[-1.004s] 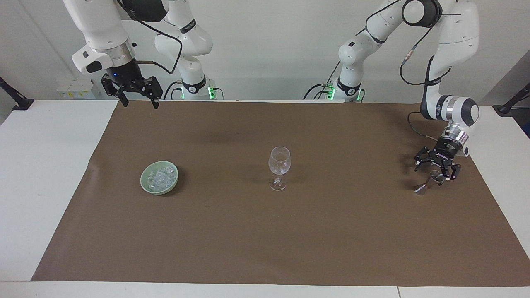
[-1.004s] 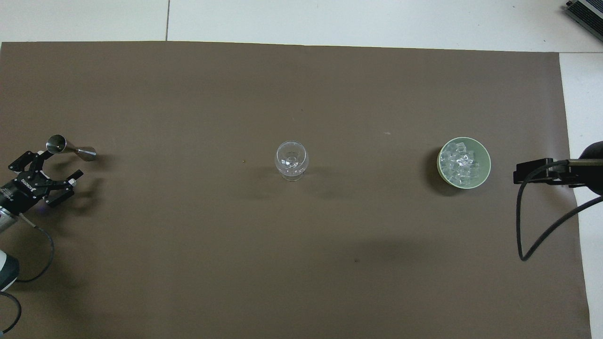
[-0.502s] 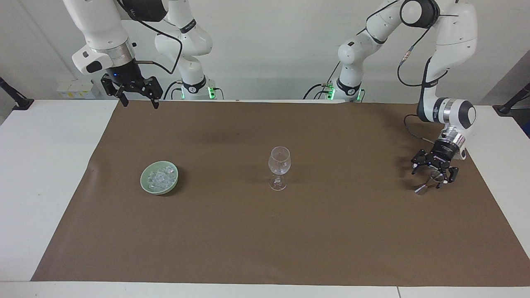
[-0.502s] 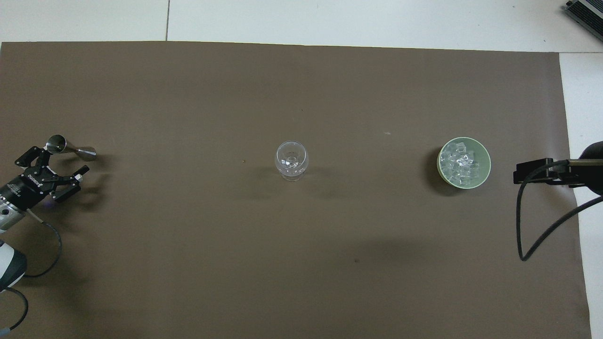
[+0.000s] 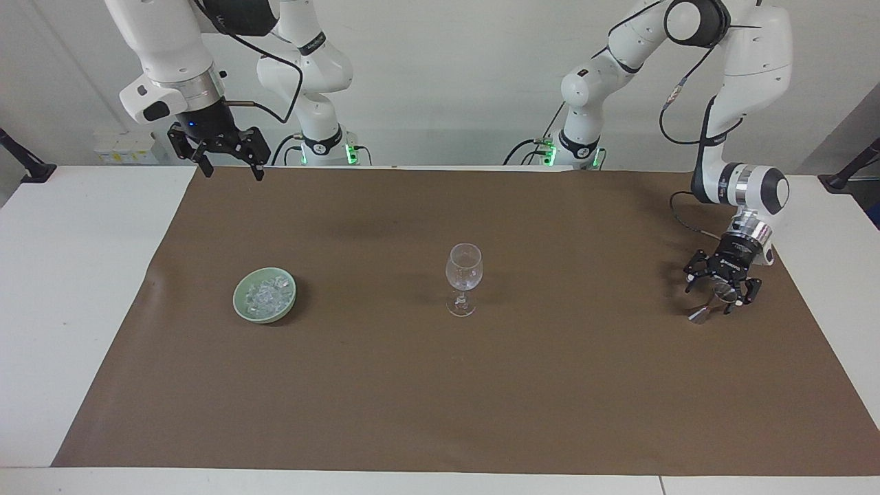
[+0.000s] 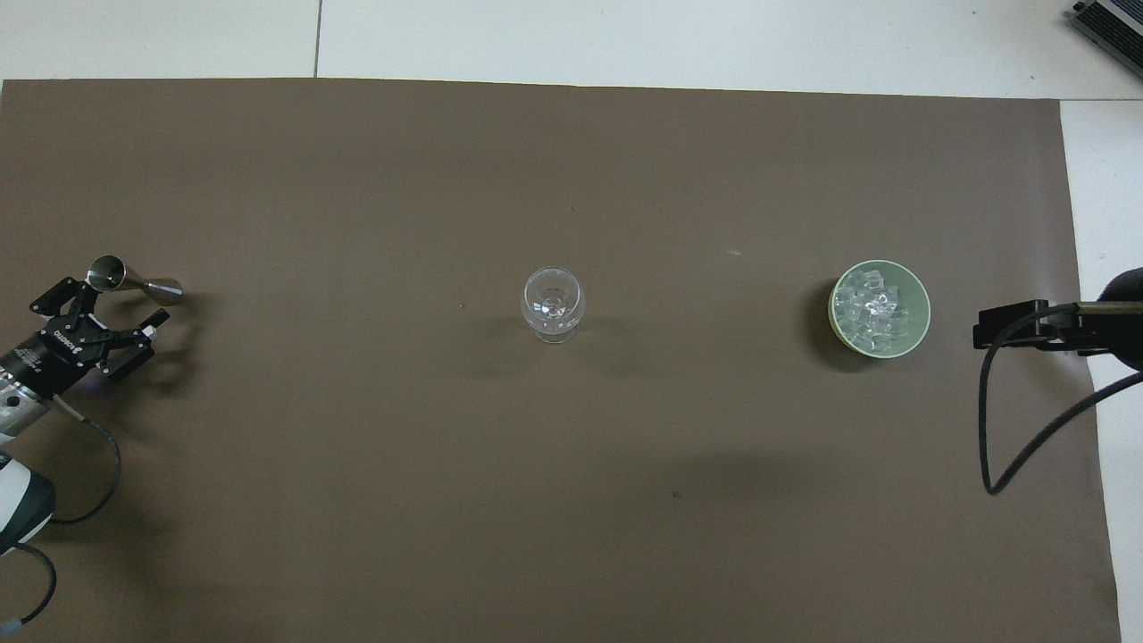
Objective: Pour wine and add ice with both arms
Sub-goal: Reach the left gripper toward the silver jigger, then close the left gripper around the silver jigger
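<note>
My right pincer waits in the air over the brown mat's edge, fingers apart. The clear ice cubes fill a pale green bowl. A clear stemmed wine glass stands mid-mat. My left pincer gapes around an upright steel jigger. Its white lettering is unreadable.

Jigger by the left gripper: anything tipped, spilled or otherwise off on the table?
The metal jigger stands upright on the brown mat, at the left arm's end, with the left gripper down around it. No spill is visible. The wine glass stands upright, and the ice is all in the green bowl.
</note>
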`<action>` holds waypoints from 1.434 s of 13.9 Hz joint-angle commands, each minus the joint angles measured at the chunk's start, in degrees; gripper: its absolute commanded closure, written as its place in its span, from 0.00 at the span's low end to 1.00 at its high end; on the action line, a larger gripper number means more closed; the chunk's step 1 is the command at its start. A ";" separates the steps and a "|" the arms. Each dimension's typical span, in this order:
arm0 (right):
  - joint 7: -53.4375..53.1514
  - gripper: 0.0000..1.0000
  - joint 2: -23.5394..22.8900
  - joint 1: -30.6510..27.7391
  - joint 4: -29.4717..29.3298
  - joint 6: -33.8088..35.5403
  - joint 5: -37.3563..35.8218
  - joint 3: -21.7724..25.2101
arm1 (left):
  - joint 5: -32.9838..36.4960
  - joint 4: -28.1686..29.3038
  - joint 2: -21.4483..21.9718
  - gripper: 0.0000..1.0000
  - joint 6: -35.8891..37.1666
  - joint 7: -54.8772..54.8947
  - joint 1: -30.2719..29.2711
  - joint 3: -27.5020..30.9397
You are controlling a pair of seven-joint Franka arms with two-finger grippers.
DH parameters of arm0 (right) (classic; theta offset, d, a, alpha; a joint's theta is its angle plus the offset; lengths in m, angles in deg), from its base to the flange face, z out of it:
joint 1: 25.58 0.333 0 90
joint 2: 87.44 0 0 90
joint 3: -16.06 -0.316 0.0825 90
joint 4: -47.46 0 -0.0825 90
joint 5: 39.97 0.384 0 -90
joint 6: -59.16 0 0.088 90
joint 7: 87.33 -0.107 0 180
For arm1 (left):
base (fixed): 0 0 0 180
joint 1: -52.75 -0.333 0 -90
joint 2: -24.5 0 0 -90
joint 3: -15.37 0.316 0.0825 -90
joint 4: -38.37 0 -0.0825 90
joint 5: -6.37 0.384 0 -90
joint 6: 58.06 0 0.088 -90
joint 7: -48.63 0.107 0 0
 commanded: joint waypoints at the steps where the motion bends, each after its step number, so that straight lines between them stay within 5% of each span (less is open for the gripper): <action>1: 1.33 0.00 0.57 -0.24 0.88 -0.64 0.27 -0.11 | -2.84 -0.01 -0.97 0.12 -0.79 1.07 1.39 0.72; 20: 1.33 0.00 0.57 -0.24 0.88 -0.64 0.27 -0.11 | -4.61 -0.27 -1.06 0.39 -0.97 0.99 1.39 0.64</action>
